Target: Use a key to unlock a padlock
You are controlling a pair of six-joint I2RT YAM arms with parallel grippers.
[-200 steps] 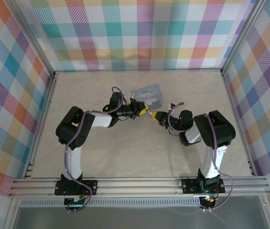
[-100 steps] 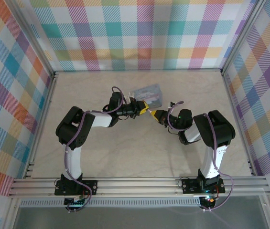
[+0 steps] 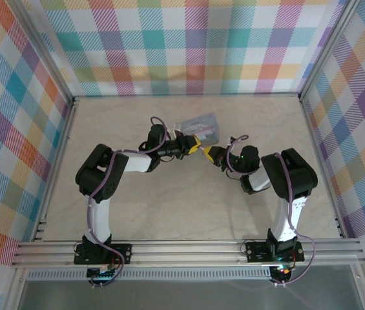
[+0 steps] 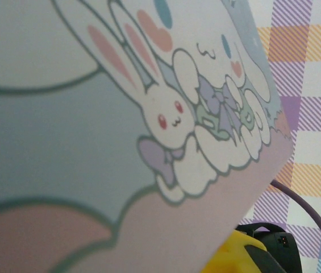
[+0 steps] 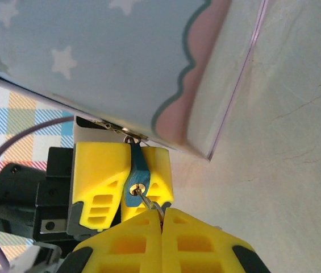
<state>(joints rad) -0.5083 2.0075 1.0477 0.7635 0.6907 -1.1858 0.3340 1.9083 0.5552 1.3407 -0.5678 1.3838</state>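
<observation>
Right gripper [image 3: 209, 154], pinched shut on the key [image 5: 149, 199], has edged slightly far-left within the last second, the key appearing seated in the padlock [image 5: 134, 176] clamped by the left gripper [image 3: 195, 146] at the near edge of the tin [image 5: 92, 57]; turning appears due.

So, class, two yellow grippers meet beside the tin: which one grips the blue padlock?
The left gripper: its fingers clamp the padlock by its blue body from both sides. The right gripper instead pinches the thin key pushed into that padlock.

Open table [image 3: 169, 213] near and to both sides; pale tin box [image 3: 205, 123] an obstacle just beyond centre.
</observation>
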